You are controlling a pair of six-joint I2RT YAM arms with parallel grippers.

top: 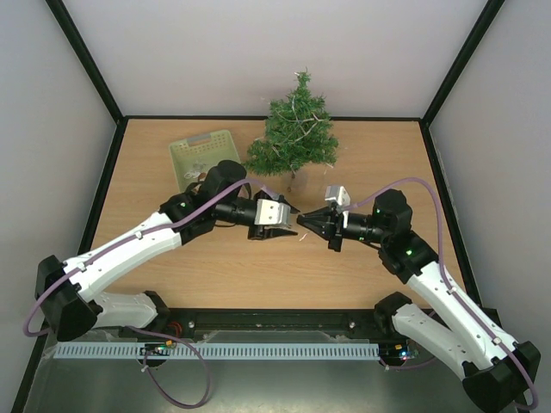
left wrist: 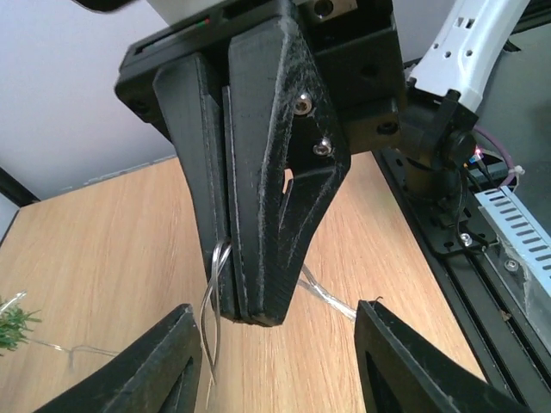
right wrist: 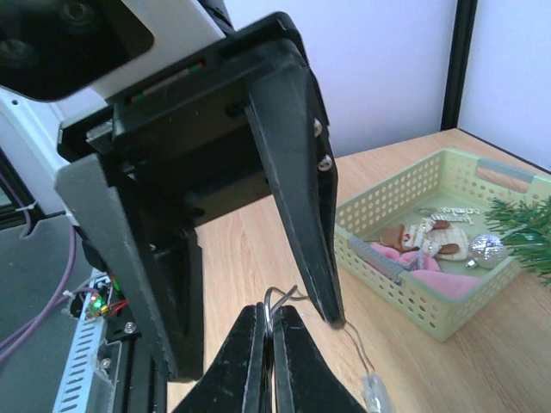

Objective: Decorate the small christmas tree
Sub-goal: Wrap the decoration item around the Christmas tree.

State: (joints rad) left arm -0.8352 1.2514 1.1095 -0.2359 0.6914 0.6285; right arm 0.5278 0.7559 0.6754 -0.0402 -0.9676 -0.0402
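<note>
- The small christmas tree (top: 293,133) stood upright at the far middle of the wooden table (top: 215,275), close to the back wall, with pale strands lying across its dark green branches.
- A pale green basket (top: 185,148) sat just to the tree's left, its near corner hidden behind the left arm. The right wrist view showed a brown-and-white figure (right wrist: 419,237), a silver ball (right wrist: 486,249) and something pink inside.
- The two arms met tip to tip in front of the tree, near the table's centre.
- The right gripper (right wrist: 269,318) had its fingers pressed together on a thin silvery wire (right wrist: 280,297), which looped up above the tips and trailed down toward the table.
- The left gripper (left wrist: 277,308) had its fingers spread wide, one on each side of the right gripper's tips and holding nothing.
- A small clear bulb (right wrist: 374,389) hung on the wire beside the right gripper.
</note>
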